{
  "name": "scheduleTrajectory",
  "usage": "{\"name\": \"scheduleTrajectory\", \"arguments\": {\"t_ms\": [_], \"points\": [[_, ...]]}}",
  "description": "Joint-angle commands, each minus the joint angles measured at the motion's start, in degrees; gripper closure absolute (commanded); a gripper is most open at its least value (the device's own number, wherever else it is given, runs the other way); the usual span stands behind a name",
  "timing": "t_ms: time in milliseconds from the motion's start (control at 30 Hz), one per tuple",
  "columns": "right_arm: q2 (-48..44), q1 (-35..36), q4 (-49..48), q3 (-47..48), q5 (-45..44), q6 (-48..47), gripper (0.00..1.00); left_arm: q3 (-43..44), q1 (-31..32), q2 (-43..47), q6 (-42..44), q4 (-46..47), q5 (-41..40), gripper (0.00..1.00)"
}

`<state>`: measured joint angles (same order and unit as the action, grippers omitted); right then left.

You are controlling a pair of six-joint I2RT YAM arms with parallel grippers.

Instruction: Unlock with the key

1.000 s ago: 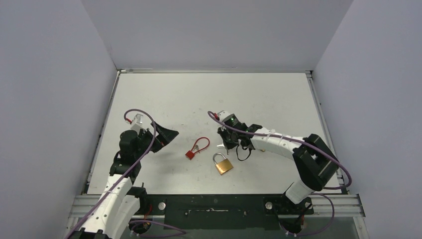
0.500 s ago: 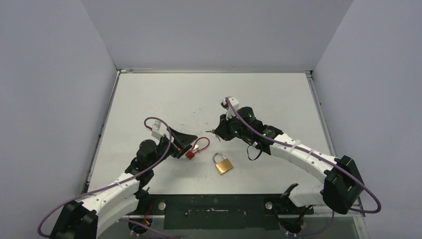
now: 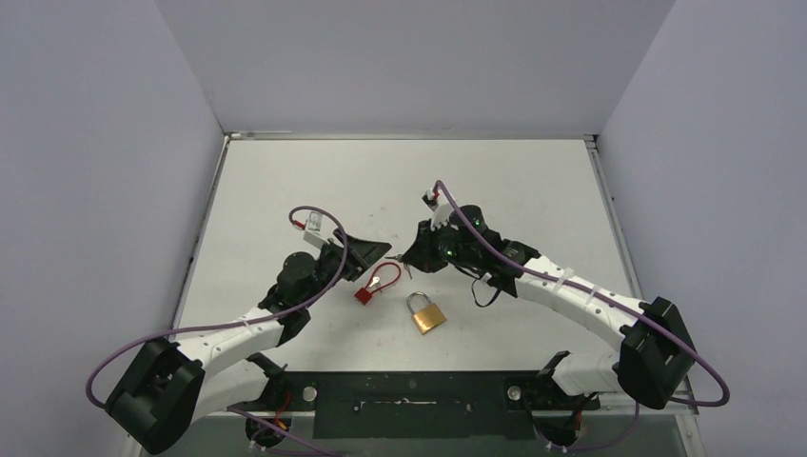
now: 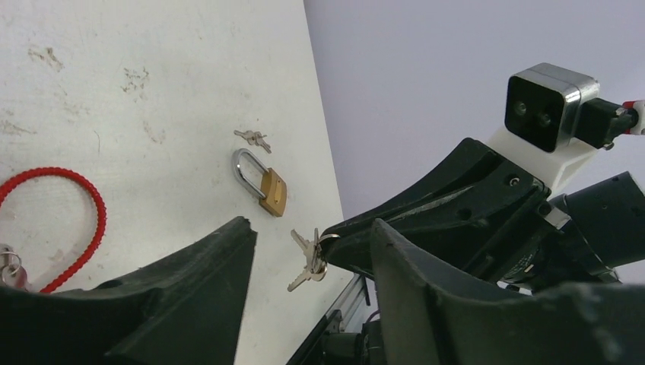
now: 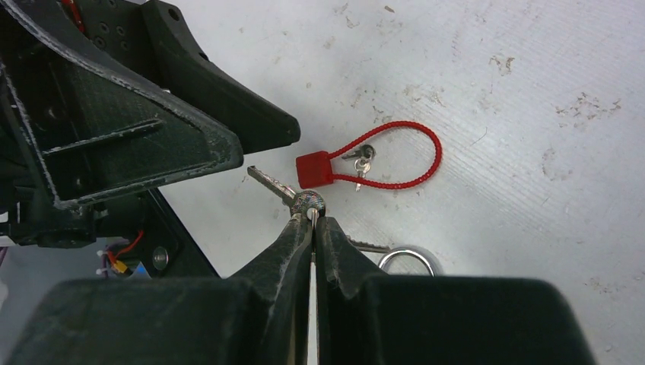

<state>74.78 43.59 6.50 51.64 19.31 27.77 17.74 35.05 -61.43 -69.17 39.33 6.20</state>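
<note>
Right jaws clamp the little keys (image 5: 268,182) by their ring; I'd call them light, stiff, slippery. Left jaws gape just beside them; padlock (image 3: 427,312) sits apart.

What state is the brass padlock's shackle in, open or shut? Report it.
Shut: in the left wrist view, both ends of the shackle enter the body of the brass padlock.
</note>
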Motion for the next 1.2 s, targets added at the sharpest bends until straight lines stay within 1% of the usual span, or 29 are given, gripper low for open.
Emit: {"name": "scheduleTrajectory", "arguments": {"t_ms": [0, 133, 233, 367, 467, 600, 633, 733, 767, 800, 867, 933, 1067, 1167], "points": [[0.05, 0.36, -2.5, 2.3, 0.96, 2.05, 1.0, 3.25, 0.85, -1.39, 2.63, 4.64, -0.79, 0.52], [0.97, 0.36, -2.77, 2.93, 1.35, 2.8, 1.0, 3.37, 1.66, -2.15, 2.7, 3.21, -0.73, 0.57], [1.64, 0.4, -2.95, 3.62, 1.93, 3.25, 1.0, 3.19, 1.91, -2.54, 2.45, 3.14, -0.79, 0.65], [2.11, 0.29, -3.06, 4.32, 2.55, 4.61, 1.0, 3.76, 1.9, -3.27, 2.25, 4.08, 1.03, 0.8], [2.28, 0.13, -3.18, 4.47, 3.11, 5.28, 1.0, 4.3, 1.94, -2.94, 2.57, 3.82, 1.6, 1.0], [1.47, -0.46, -2.73, 4.32, 4.6, 5.38, 1.0, 4.98, 1.86, -0.75, 5.79, 1.18, 1.19, 1.0], [0.84, -1.0, -2.99, 3.88, 5.58, 5.1, 0.95, 5.54, 1.82, -0.03, 7.5, 0.01, 1.41, 1.0], [-2.2, -3.41, -5.58, 1.99, 8.18, 4.95, 0.55, 8.28, 1.87, 1.94, 14.51, -5.34, 4.48, 1.0], [-3.4, -4.07, -6.87, 1.33, 8.51, 5.09, 0.44, 9.78, 1.82, 2.59, 17.74, -8.07, 6.21, 1.0], [-4.66, -4.6, -8.8, 0.66, 9.0, 5.24, 0.38, 11.66, 1.78, 3.27, 21.76, -11.82, 7.75, 1.0], [-7.01, -5.07, -12.85, -0.78, 10.21, 5.32, 0.31, 15.35, 1.77, 4.41, 29.18, -18.96, 10.34, 1.0], [-8.63, -5.1, -17.11, -1.98, 12.01, 5.28, 0.29, 18.6, 1.78, 5.28, 36.3, -24.4, 13.31, 1.0], [-10.86, -5.1, -24.69, -4.29, 16.45, 6.02, 0.3, 24.77, 1.76, 6.19, 45.04, -32.31, 19.89, 1.0], [-12.82, -5.1, -29.82, -6.21, 20.18, 6.21, 0.34, 28.3, 1.71, 6.62, 48.25, -36.28, 24.31, 1.0]]}}
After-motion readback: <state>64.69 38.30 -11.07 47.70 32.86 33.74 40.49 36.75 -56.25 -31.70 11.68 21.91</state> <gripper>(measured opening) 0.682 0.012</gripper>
